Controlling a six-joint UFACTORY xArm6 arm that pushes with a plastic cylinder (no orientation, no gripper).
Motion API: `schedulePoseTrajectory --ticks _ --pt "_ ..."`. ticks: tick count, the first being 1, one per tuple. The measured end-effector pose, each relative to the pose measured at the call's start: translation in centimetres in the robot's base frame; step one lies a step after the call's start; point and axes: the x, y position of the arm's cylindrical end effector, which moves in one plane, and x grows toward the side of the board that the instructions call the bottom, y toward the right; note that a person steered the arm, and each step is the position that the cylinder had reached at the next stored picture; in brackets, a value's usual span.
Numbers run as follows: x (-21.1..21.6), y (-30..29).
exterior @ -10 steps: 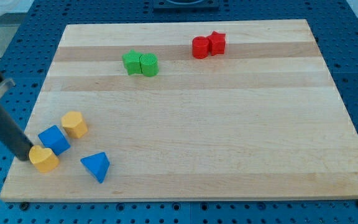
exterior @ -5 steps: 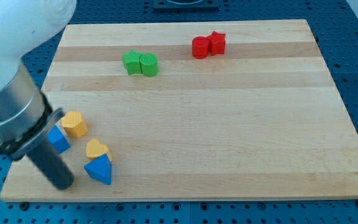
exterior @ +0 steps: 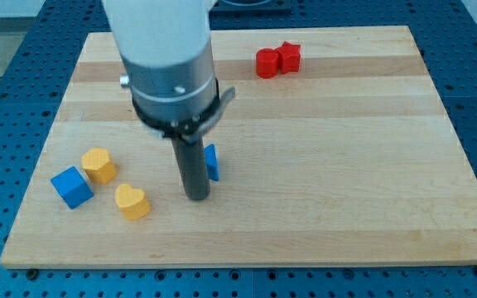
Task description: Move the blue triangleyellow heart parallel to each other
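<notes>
- Lining up the blue triangle (exterior: 212, 161) with the yellow heart (exterior: 131, 201) is the step in hand, so read the spacing first: the heart lies near the view's bottom left, and the triangle sits up and to the view's right of it, apart from it.
- Note that your rod hides most of the triangle; only a blue sliver shows at the rod's right edge, so you cannot tell its heading from here.
- My tip (exterior: 195, 197) rests on the board just below and left of that sliver, apparently touching or just beside the block. It is a bare rod, with nothing to open or close and nothing held.
- Push slowly, and through the block's middle, since an off-centre shove would likely spin the triangle.
- Keep clear of the blue cube (exterior: 71, 186) and the other yellow block (exterior: 98, 165), which sit together just left of the heart.
- Leave the heart alone if you can; steering one block is probably easier than chasing two.
- Ignore the two red blocks (exterior: 277, 60) at the view's top.
</notes>
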Motion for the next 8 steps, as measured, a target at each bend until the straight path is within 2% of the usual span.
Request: schedulePoseTrajectory --ticks 1,2,3,6,7,8 --pt "4.3 -0.8" --pt "6.1 -4.8" --pt "4.8 -6.0" --pt "-3.0 -9.9" --pt "-3.9 -9.7" --pt "-1.8 -7.9"
